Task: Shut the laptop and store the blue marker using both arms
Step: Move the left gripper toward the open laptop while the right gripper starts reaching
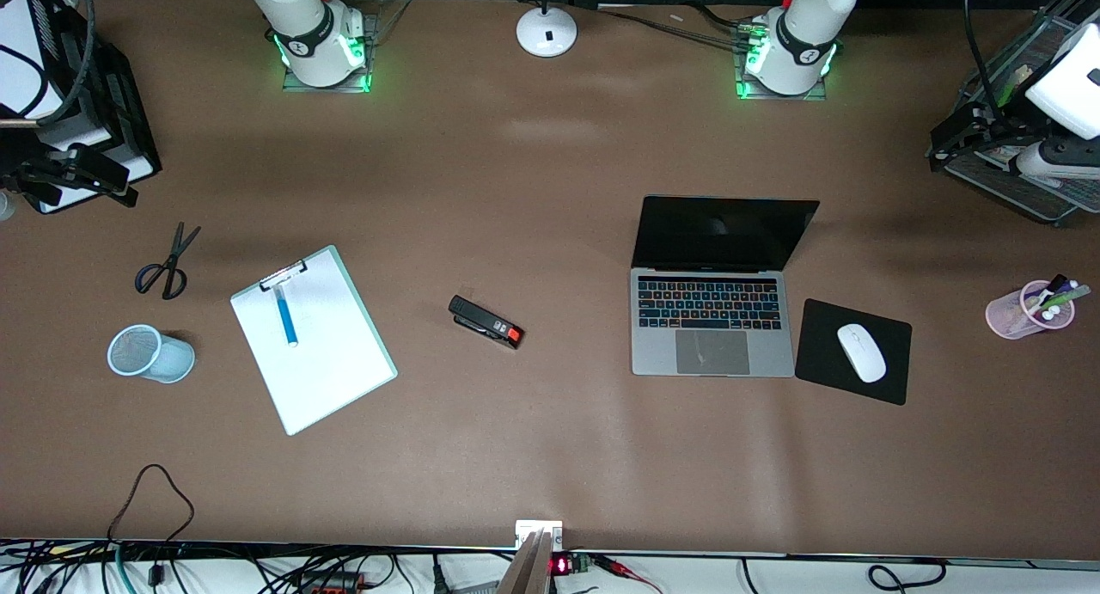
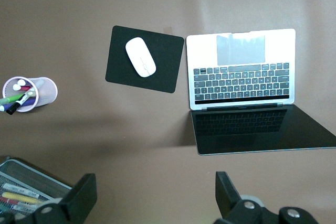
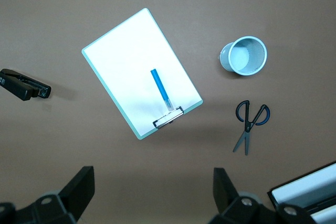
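**Laptop open, blue marker on the clipboard, both grippers empty**

The laptop (image 1: 713, 310) sits open toward the left arm's end of the table (image 1: 550, 456), about midway between its edges. It is slim and silver-grey, with black keys, a grey trackpad and a black, unlit screen standing up on the side toward the robots' bases. Just beside it lies a black mouse pad (image 1: 825, 375) carrying a white mouse (image 1: 861, 352). A pink mesh cup (image 1: 1023, 312) of pens lies near the table's edge at the left arm's end.

The blue marker (image 1: 286, 316) lies flat on a white clipboard (image 1: 331, 370) toward the right arm's end. It is slim and bright blue with a pale end, one tip just under the clipboard's metal clip. A black-and-red stapler (image 1: 485, 322) rests between clipboard and laptop. Scissors (image 1: 167, 263) and a pale-blue mesh cup (image 1: 150, 353) lie near the clipboard.

The left gripper (image 2: 155, 198) hangs high over the table beside the laptop's screen, fingers spread wide, holding nothing. The right gripper (image 3: 152, 195) hangs over the table beside the clipboard, likewise wide apart and empty.
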Robot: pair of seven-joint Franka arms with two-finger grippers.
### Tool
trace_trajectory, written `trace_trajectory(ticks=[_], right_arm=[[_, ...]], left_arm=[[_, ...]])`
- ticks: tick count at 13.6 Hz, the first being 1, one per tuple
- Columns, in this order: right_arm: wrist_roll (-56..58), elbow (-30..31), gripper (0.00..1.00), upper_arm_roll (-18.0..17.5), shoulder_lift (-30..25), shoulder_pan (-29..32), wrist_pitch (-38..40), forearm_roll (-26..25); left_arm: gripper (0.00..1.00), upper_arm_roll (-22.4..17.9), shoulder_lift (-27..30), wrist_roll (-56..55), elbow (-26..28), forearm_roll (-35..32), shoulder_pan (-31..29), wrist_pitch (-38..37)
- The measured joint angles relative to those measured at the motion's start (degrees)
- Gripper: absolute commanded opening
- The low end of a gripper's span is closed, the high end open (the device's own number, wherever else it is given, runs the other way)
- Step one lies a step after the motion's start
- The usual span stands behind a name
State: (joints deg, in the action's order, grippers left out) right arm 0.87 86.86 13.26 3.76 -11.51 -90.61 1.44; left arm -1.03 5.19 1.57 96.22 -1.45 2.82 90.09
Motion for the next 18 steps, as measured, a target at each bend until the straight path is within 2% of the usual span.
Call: trace_trajectory(ticks=[9, 13, 18], right_arm=[[0.02, 0.0, 1.0, -0.05, 0.0, -0.03, 0.41, -0.77], [0.02, 0.0, 1.0, -0.04, 0.02, -0.02, 0.47, -0.83], [0.02, 0.02, 1.0, 0.21, 0.3, 0.13, 0.64, -0.94]], left_arm=[[1.0, -0.03, -1.39, 0.0, -0.8, 0.0, -0.93, -1.61], [1.0, 0.64, -3.95, -0.48, -0.58, 1.0, -0.82, -7.13], [1.0, 2.47, -5.01, -6.36, 4.88, 4.36, -0.72, -8.0]])
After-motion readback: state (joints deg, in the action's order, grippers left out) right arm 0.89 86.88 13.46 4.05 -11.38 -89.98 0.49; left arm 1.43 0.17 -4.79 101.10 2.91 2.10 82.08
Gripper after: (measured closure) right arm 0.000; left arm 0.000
